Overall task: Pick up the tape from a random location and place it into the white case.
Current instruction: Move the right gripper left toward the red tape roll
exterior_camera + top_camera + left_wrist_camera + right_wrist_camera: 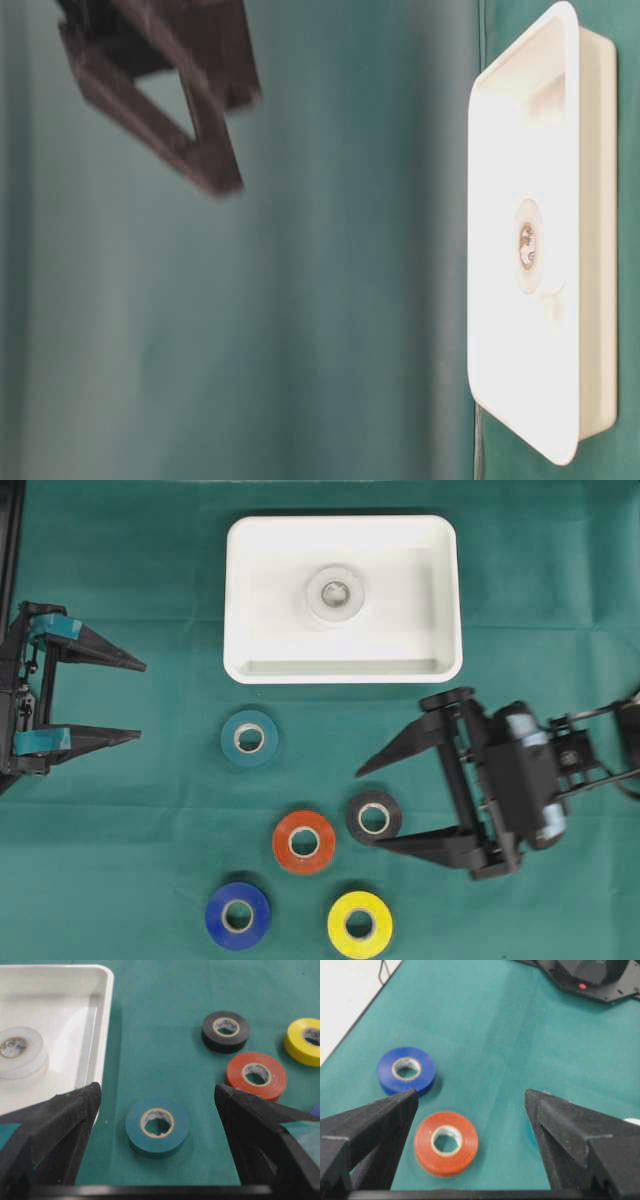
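The white case (343,665) is a shallow rectangular tray with rounded corners and a raised rim, lying on the green counter (120,810); one clear tape roll (334,593) already lies flat at its middle. Below it, five tape rolls lie flat and apart: teal (249,738), orange (304,842), black (373,817), blue (238,916) and yellow (360,924). The right end effector (366,806) stands wide open, empty, beside the black roll. The left end effector (140,700) is also wide open and empty, well apart.
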You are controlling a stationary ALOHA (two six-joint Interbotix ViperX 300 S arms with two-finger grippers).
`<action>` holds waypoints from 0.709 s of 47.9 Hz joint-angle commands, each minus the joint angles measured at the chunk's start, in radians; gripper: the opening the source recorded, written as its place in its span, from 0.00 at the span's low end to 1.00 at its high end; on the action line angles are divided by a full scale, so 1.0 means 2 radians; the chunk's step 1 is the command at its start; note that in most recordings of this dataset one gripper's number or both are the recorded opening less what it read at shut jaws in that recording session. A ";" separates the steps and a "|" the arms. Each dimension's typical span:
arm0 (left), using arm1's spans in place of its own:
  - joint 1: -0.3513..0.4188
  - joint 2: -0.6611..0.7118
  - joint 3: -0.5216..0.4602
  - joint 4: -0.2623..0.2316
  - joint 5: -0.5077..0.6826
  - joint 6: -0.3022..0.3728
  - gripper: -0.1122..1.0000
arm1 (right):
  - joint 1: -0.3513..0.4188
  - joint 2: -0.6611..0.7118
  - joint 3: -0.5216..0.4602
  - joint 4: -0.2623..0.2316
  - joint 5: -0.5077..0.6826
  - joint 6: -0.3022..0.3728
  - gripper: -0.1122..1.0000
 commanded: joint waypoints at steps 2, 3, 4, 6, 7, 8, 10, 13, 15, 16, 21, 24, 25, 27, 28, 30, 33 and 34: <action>-0.002 0.005 -0.005 -0.002 0.001 -0.006 0.96 | 0.002 0.021 -0.043 0.000 -0.002 0.001 0.91; -0.002 0.006 -0.006 -0.002 0.002 -0.008 0.96 | 0.002 0.026 -0.049 0.000 -0.003 0.001 0.91; -0.002 0.007 -0.005 -0.002 0.003 -0.008 0.96 | 0.001 0.031 -0.055 0.000 -0.003 0.001 0.91; -0.002 0.008 -0.005 -0.002 0.006 -0.008 0.96 | 0.002 0.041 -0.067 0.001 -0.002 0.001 0.91; -0.002 0.008 -0.005 -0.002 0.007 -0.008 0.96 | 0.002 0.047 -0.074 0.001 -0.001 0.001 0.91; -0.002 0.008 -0.005 -0.002 0.008 -0.008 0.96 | 0.002 0.051 -0.080 0.002 0.000 0.001 0.91; -0.002 0.008 -0.005 -0.002 0.009 -0.008 0.96 | 0.002 0.060 -0.089 0.002 0.003 0.001 0.91; -0.002 0.008 -0.005 -0.002 0.010 -0.008 0.96 | 0.002 0.070 -0.102 0.002 0.010 0.002 0.91; -0.002 0.009 -0.005 -0.002 0.010 -0.008 0.96 | 0.001 0.076 -0.110 0.002 0.016 0.002 0.91; -0.002 0.008 -0.006 -0.002 0.010 -0.008 0.96 | 0.001 0.079 -0.114 0.002 0.019 0.002 0.91; -0.002 0.008 -0.005 -0.002 0.010 -0.008 0.96 | -0.002 0.092 -0.132 0.005 0.043 0.002 0.91; -0.002 0.009 -0.005 -0.002 0.010 -0.008 0.96 | -0.005 0.097 -0.139 0.012 0.061 0.004 0.91; -0.002 0.009 -0.005 -0.002 0.010 -0.008 0.96 | -0.005 0.098 -0.141 0.014 0.067 0.005 0.91; -0.002 0.009 -0.005 -0.002 0.010 -0.008 0.96 | -0.007 0.100 -0.145 0.018 0.079 0.010 0.91; -0.002 0.009 -0.005 -0.002 0.010 -0.008 0.96 | -0.008 0.103 -0.147 0.018 0.086 0.015 0.91; -0.002 0.008 -0.005 -0.002 0.010 -0.008 0.96 | -0.008 0.105 -0.153 0.018 0.103 0.025 0.91; -0.002 0.009 -0.005 -0.002 0.009 -0.007 0.96 | -0.011 0.110 -0.162 0.016 0.127 0.039 0.91; -0.002 0.008 -0.006 -0.002 0.010 -0.006 0.96 | -0.011 0.111 -0.165 0.015 0.135 0.043 0.91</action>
